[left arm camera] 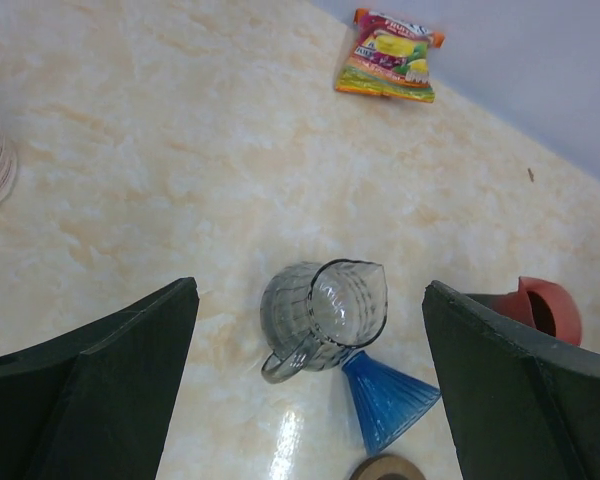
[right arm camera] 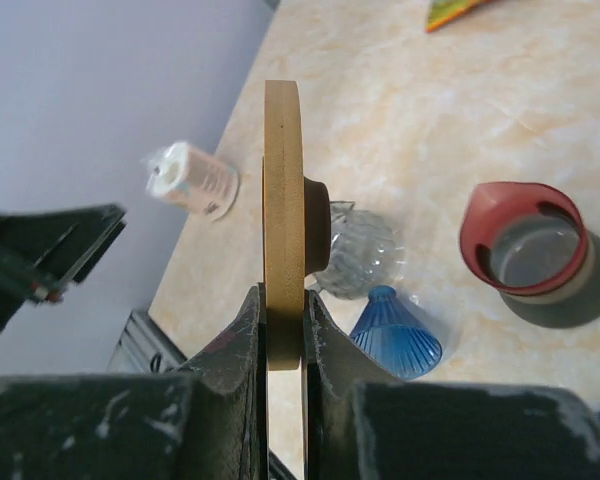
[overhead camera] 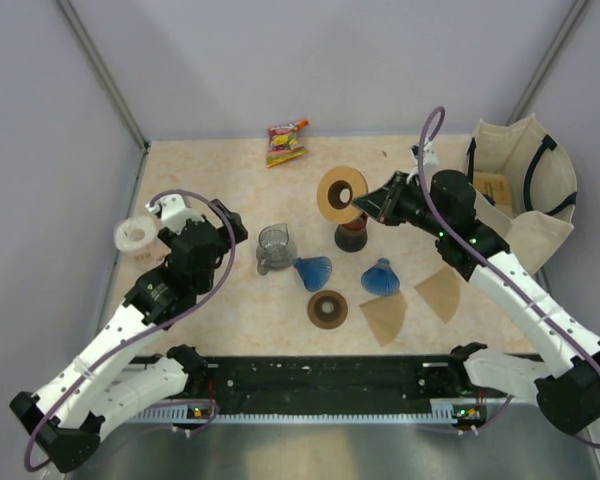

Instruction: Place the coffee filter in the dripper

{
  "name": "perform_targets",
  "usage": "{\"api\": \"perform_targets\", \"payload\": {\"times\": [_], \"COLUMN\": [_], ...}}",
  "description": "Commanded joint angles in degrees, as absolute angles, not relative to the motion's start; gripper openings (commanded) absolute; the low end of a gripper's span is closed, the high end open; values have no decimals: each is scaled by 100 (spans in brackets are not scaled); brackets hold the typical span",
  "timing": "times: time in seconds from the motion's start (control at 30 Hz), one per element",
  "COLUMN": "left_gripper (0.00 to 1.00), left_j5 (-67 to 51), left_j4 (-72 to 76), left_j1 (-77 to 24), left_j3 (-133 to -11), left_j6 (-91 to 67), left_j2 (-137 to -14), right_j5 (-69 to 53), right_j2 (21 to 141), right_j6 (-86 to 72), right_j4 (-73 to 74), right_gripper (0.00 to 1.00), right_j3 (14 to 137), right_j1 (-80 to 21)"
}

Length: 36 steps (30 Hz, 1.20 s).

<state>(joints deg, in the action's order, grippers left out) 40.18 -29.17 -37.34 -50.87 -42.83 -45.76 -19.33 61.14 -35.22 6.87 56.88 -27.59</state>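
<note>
Your right gripper (overhead camera: 370, 205) was in the upper middle of the top view, closed on the edge of a wooden ring (overhead camera: 342, 193). In the right wrist view the ring (right arm camera: 282, 200) stood upright on its edge, pinched between the two fingers of the gripper (right arm camera: 282, 300). A cup with a red rim (right arm camera: 525, 240) stood on the table at the right of that view, apart from the ring.

Your left gripper (overhead camera: 235, 228) was at the left of centre in the top view, wide open and holding nothing. In the left wrist view, its fingers (left arm camera: 130, 360) stood on both sides of a glass jug (left arm camera: 325, 315) without touching it. A blue cone (left arm camera: 385, 400) lay on its side just below the jug.

A brown paper filter (overhead camera: 385, 318) lay flat on the table in the lower middle of the top view, and a second paper filter (overhead camera: 440, 293) lay just to the right of it. Neither one was inside a cone. A second blue cone (overhead camera: 380, 277) was just above the first filter. A dark brown ring (overhead camera: 327, 309) lay to the left of the filters.

A snack packet (overhead camera: 286, 142) lay near the back wall. A white roll (overhead camera: 137, 237), perhaps tape, was at the left edge of the table.
</note>
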Motion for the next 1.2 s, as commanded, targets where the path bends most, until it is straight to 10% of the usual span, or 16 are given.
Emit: {"api": "perform_targets", "payload": {"times": [0.0, 1.17], "left_gripper": [99, 99], "left_j5": [4298, 3841], "left_j4": [-2197, -2303], "left_j1": [-3744, -3735], "left_j3": [-5010, -4561], "left_j6": [-4271, -4254], "left_j2": [-4658, -4641], "right_j5": [-1009, -2478], "right_j2": [6520, 7901], "right_j6": [-4814, -6882], "right_j4": [1169, -1415], "right_gripper": [0, 0], "right_j3": [6030, 4404], "right_j1": [-2462, -1389]}}
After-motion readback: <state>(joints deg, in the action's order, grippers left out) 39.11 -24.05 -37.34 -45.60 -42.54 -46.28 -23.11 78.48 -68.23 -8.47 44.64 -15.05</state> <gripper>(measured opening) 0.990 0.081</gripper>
